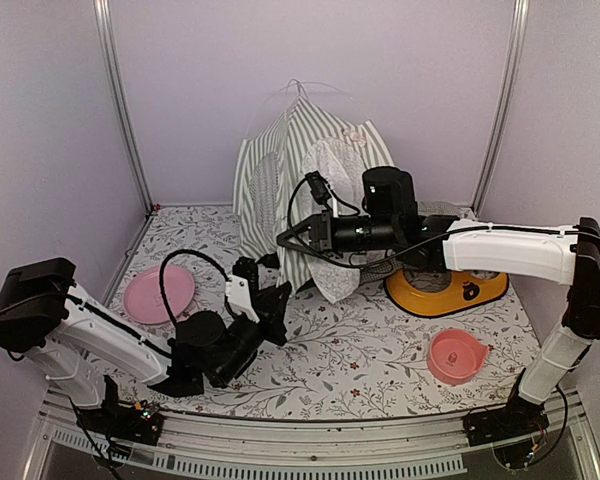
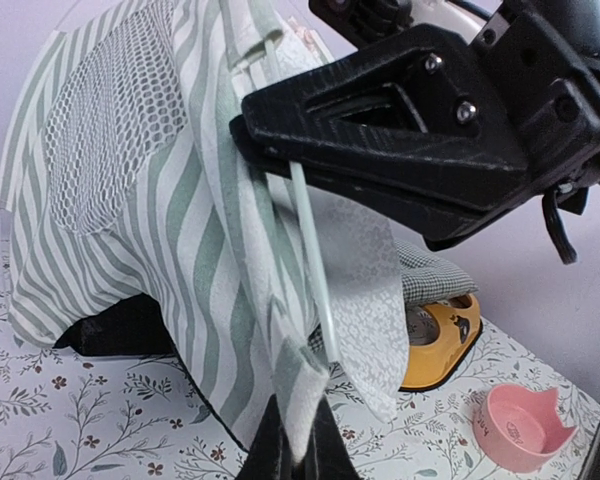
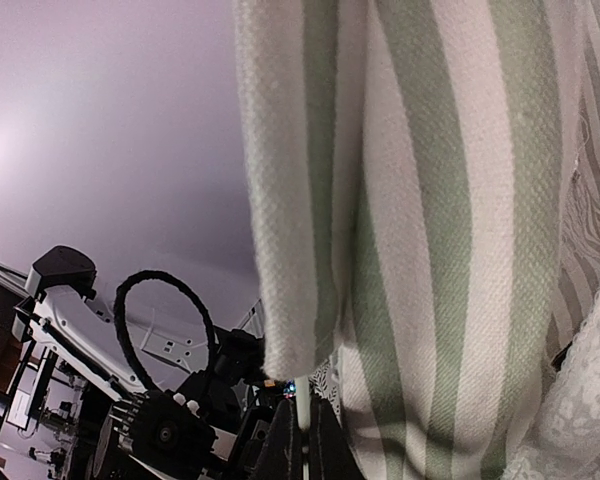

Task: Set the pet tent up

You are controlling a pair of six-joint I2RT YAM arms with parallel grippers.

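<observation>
Low on the front edge of the pet tent (image 1: 280,165), the left jaws are clenched on the striped hem, and the cloth rises straight out of them in the left wrist view. Higher on that same edge the right jaws, reaching in sideways, are clamped tight on a thin white pole (image 2: 315,270) that slants down from them toward the left jaws. The pole's long axis therefore runs nearly upright between the two grips, right above and left below. The tent's bulk lies beyond the left jaws and ahead of the right ones. It stands partly raised at the back middle of the desk (image 1: 360,350), its lace curtain (image 1: 335,190) hanging in front. The left arm (image 1: 100,335) is nearer the pole's foot, so seating that end probably falls to it while the right arm (image 1: 510,250) steadies. A pink plate (image 1: 160,293), a yellow feeder (image 1: 445,292) and a pink bowl (image 1: 455,355) lie apart from the tent.
</observation>
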